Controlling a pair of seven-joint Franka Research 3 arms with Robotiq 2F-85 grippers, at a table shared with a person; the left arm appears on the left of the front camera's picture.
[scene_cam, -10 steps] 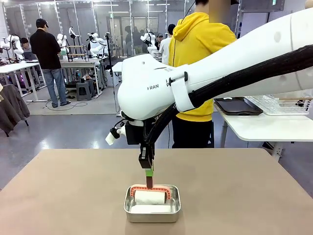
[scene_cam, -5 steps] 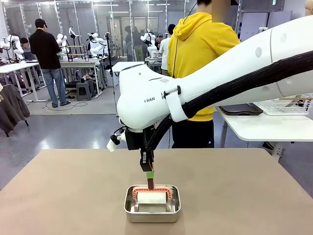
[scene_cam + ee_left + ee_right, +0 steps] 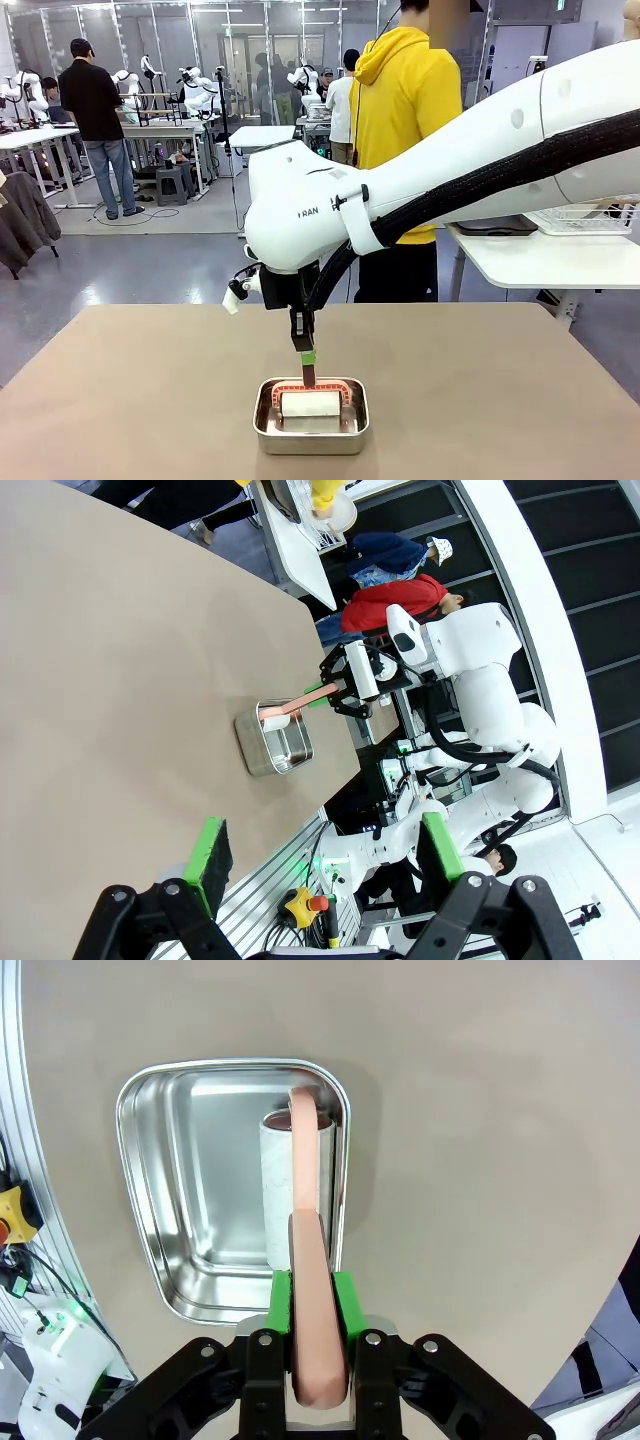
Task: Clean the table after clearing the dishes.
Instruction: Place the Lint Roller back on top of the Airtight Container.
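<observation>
The tan table (image 3: 150, 400) is bare except for a small steel pan (image 3: 310, 435) near its front edge. My right gripper (image 3: 307, 358) hangs straight above the pan, shut on the pink handle of a white roller (image 3: 308, 404), whose drum sits inside the pan. The right wrist view shows the handle (image 3: 310, 1290) clamped between the green pads, with the roller drum (image 3: 297, 1175) along the pan's (image 3: 190, 1210) right wall. My left gripper (image 3: 325, 848) hovers high over the table (image 3: 100, 680), open and holding nothing. The dishes are out of view.
A person in a yellow hoodie (image 3: 405, 110) stands at the table's far side, back turned. A white side table (image 3: 530, 260) with a wire rack stands to the right. The tabletop (image 3: 480, 1110) around the pan is bare.
My right arm has shifted slightly right and down, still holding the handle. The roller drum has moved a little within the pan.
</observation>
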